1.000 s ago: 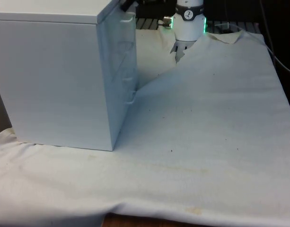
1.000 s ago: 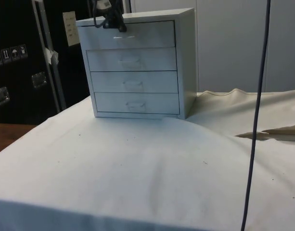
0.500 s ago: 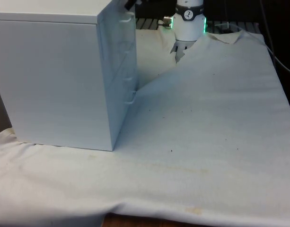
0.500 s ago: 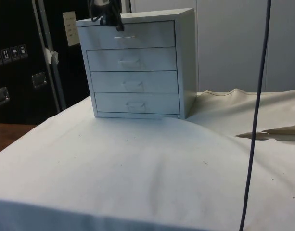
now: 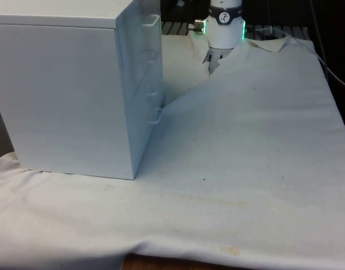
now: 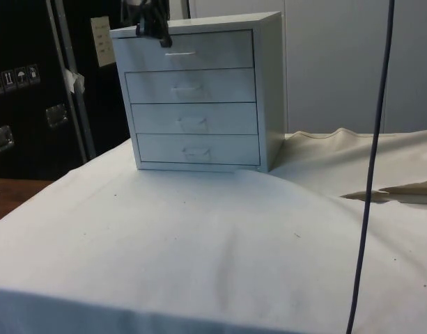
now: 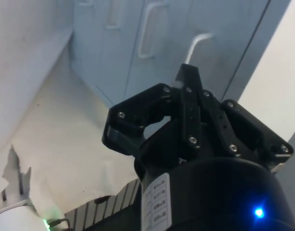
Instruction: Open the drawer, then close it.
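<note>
- The white chest of drawers stands on the white cloth, at the front view's left.
- All four drawers sit flush; the top drawer looks closed.
- The gripper hangs near the chest's top corner, fingers pressed together on nothing, off the top drawer's handle.
- The drawer is probably stiff and light; that thin, slippery-looking handle is the only hold.

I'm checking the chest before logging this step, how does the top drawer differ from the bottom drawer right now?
The top drawer sits just under the chest's lid, the bottom drawer just above the cloth. The gripper hovers beside the top drawer's handle; nothing is near the bottom drawer's handle. Both look closed, pale and alike in size.
</note>
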